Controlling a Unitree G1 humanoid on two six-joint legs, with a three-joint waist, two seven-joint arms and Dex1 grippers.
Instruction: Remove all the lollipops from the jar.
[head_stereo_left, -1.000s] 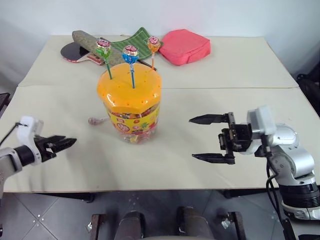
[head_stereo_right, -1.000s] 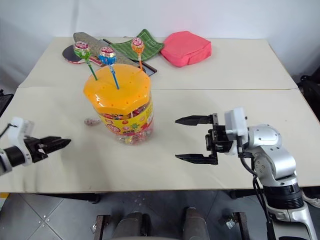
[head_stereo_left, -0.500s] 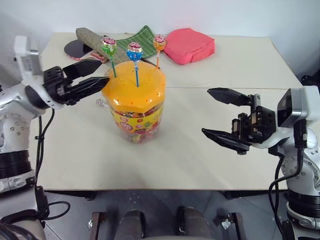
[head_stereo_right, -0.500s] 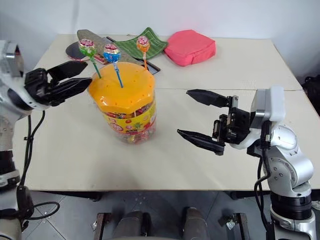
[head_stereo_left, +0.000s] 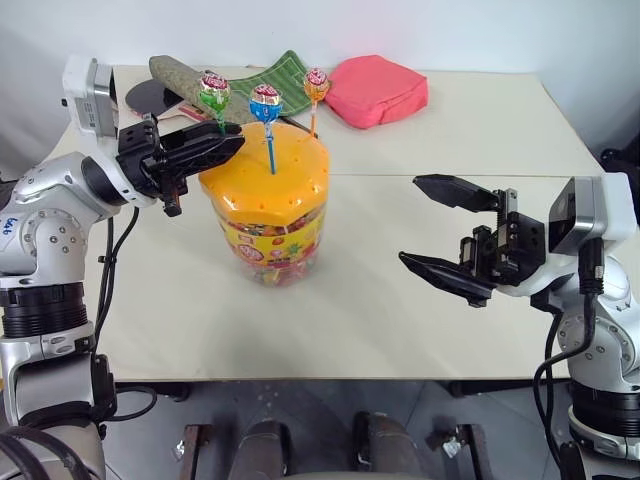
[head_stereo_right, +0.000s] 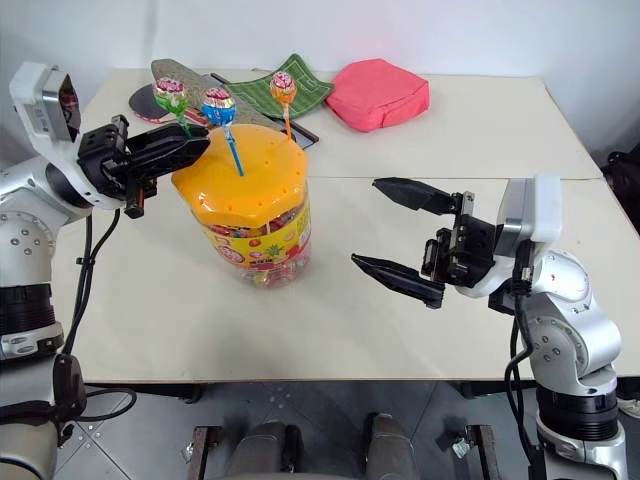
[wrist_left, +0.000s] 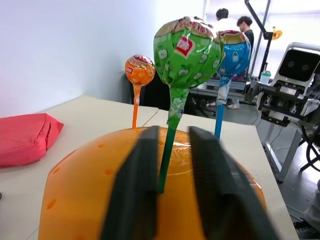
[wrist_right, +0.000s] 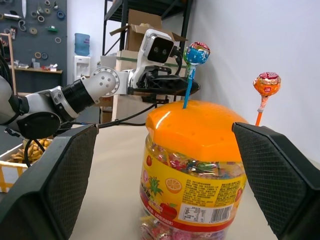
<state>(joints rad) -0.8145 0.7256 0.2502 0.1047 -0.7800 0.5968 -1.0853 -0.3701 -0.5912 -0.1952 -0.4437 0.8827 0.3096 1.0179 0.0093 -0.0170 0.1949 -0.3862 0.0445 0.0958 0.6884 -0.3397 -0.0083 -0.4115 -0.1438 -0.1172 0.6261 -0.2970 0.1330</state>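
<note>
The jar (head_stereo_left: 267, 205), a clear plastic tub with a faceted orange lid dotted with small holes and a yellow-red label, stands upright near the middle of the pale counter (head_stereo_left: 400, 330). Three lollipops stand with their sticks in the lid's holes: a green lollipop (wrist_left: 186, 52), a blue lollipop (head_stereo_left: 264, 104) and an orange lollipop (head_stereo_left: 316, 83), each a small round head in crinkled printed wrap. The left tool (head_stereo_left: 215, 148) reaches over the lid's edge, its two black fingers closing around the green lollipop's thin stick just above the lid; from the head views the stick's lower part is hidden behind those fingers. The right tool (head_stereo_left: 440, 232) hovers apart from the jar on its other side, fingers spread wide and holding nothing. At the counter's far edge lie a soft pink pouch (head_stereo_left: 376, 90), a green quilted cloth (head_stereo_left: 280, 78) and a paddle (head_stereo_left: 160, 95), this last partly covered by the left arm.
</note>
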